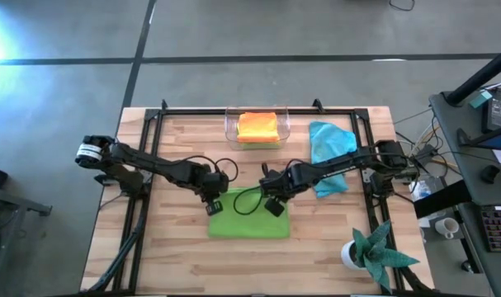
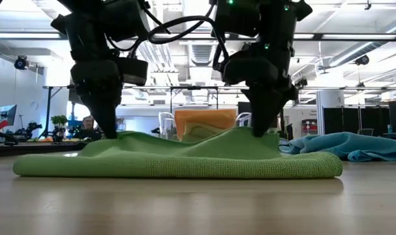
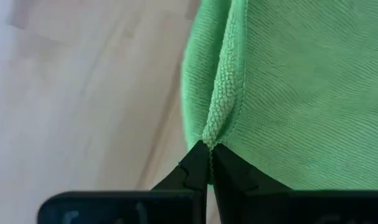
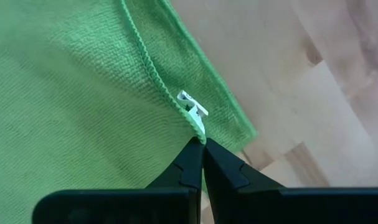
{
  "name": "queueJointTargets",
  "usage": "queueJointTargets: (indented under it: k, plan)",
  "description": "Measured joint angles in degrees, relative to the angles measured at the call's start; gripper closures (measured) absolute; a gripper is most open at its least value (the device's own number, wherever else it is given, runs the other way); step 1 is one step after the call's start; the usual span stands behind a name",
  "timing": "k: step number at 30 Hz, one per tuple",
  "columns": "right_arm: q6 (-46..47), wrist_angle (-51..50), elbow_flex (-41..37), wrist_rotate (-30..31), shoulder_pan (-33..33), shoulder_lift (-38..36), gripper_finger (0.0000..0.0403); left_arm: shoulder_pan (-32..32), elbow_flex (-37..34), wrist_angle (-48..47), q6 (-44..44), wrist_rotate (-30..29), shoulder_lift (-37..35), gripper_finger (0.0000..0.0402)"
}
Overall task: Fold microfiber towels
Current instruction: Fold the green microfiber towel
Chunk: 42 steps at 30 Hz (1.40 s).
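Note:
A lime green microfiber towel (image 1: 248,223) lies doubled over on the wooden table, near the middle. My left gripper (image 1: 215,206) is shut on its far left corner and my right gripper (image 1: 274,206) on its far right corner. In the low view both corners stand slightly raised under the fingers, while the rest of the green towel (image 2: 178,163) rests flat. An orange towel on a yellow one (image 1: 257,126) sits in a clear bin at the far edge. A light blue towel (image 1: 328,157) lies crumpled at the far right. My left gripper pinches the green towel's hemmed edge (image 3: 215,127) between its two fingertips, coming steeply from above. The cloth bunches into a ridge at the fingertips. That corner is raised a little; the rest lies on the table. My right gripper pinches the towel's hemmed edge right beside a small white tag (image 4: 193,109), fingertips only, coming steeply from above. The corner (image 2: 250,134) is held slightly above the table, with the cloth sloping slack down from it.
A clear bin (image 1: 230,132) stands at the far middle. A teal spiky plant in a white pot (image 1: 370,252) stands at the near right corner. A black frame (image 1: 258,110) runs around the table. Bare wood shows near the front edge (image 1: 233,268).

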Motion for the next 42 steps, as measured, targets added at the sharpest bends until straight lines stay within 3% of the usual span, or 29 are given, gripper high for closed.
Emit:
queueJointTargets:
  k: [5, 11, 20, 28, 31, 36, 42]
  plan:
    - [-2.43, 0.43, 0.0, 0.09, -0.36, 0.0, 0.0394, -0.02, 0.0, -0.01, 0.01, -5.09, 0.0, 0.0402]
    - [-2.41, 1.21, 0.0, 0.1, -0.73, 0.0, 0.0372, -0.02, 0.18, 0.0, 3.92, -5.81, -0.07, 0.0397]
    - [-1.77, 1.2, 0.0, -0.48, -1.63, -0.15, 0.0292, -0.02, 0.74, -0.26, 3.97, -5.8, -0.1, 0.0324]
    - [-1.91, -4.22, 0.96, -1.89, -1.65, -4.65, 0.0271, 0.33, 6.3, -21.63, 3.97, -5.77, -1.13, 0.0258]
    - [-1.91, -4.77, 0.96, -2.17, -1.43, -7.23, 0.0275, 0.33, 7.95, -24.24, 4.22, -4.03, -1.91, 0.025]
    - [-0.34, -4.62, 0.85, -3.59, 0.0, -10.59, 0.028, -0.56, 7.58, -13.33, 4.8, 5.93, -3.02, 0.0249]
    - [3.14, -3.5, 0.76, -5.86, 1.99, -11.7, 0.0282, -1.57, 4.65, 1.23, 5.59, 8.24, -2.61, 0.0249]
